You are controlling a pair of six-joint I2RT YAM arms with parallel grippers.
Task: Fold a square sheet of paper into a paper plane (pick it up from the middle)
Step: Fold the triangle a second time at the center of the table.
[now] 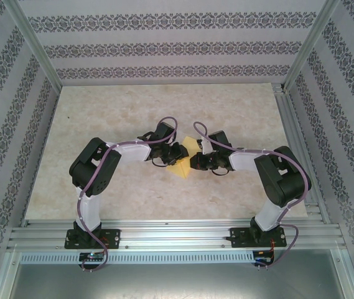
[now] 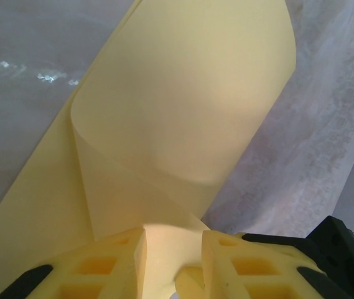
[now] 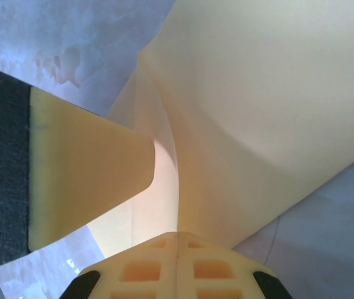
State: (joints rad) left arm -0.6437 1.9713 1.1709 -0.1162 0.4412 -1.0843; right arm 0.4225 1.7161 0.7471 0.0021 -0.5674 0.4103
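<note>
Square sheet of thin yellow paper [image 1: 181, 167] sits at the middle of the pale marbled tabletop [image 1: 114, 112], between the two black arms, whose tools meet over it from either side. In the overhead view the left gripper [image 1: 175, 152] and the right gripper [image 1: 195, 161] are close together, and the sheet shows as a small yellow patch between and just in front of them.

From the left wrist, the sheet [image 2: 183, 112] is bent into a loose curl, one part rolled up and over another, with no sharp crease visible. The left gripper [image 2: 173, 240] has its yellow waffle-patterned fingers [image 2: 127, 255] standing a little apart, and a strip of the paper runs down into the gap between them. Whether the pads press on it I cannot tell.

From the right wrist, the right gripper [image 3: 177, 240] is closed tight, its two fingers meeting along a seam with the sheet [image 3: 270, 93] pinched there and fanning upward. One finger of the left tool [image 3: 83, 174] lies just beside the paper on the left.
</note>
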